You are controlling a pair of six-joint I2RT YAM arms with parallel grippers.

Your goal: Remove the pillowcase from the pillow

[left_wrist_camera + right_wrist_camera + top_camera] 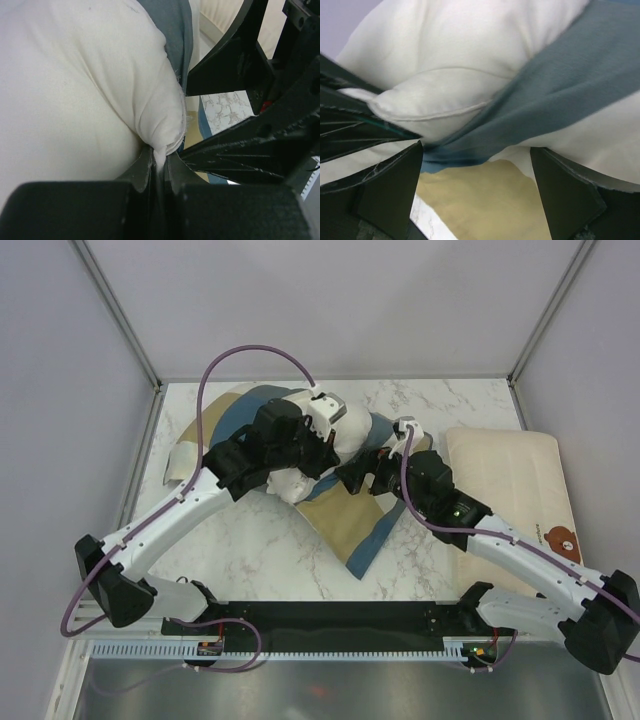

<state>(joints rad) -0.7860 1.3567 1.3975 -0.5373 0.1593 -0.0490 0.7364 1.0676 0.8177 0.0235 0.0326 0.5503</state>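
The left claw (159,161) is pinched tight on a corner of the plump off-white rectangular pillow (75,85). The pillow lies mid-bench toward the far edge, partly wrapped in the soft pillowcase of steel-blue, tan and cream blocks (345,515). The right claw (476,152) gapes wide and grips nothing, its fingers either side of a blue fold of that cover. A flat cream bear-print pillow (510,480) lies at the right edge of the white marble bench (250,550).

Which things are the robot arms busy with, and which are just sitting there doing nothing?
For the job:
- pillowcase, blue, tan and cream
- white pillow, partly out of it
- left gripper, shut on the pillow's corner
- right gripper, open near the blue fabric

Just lying about:
- bear-print pillow, at the right edge of the table
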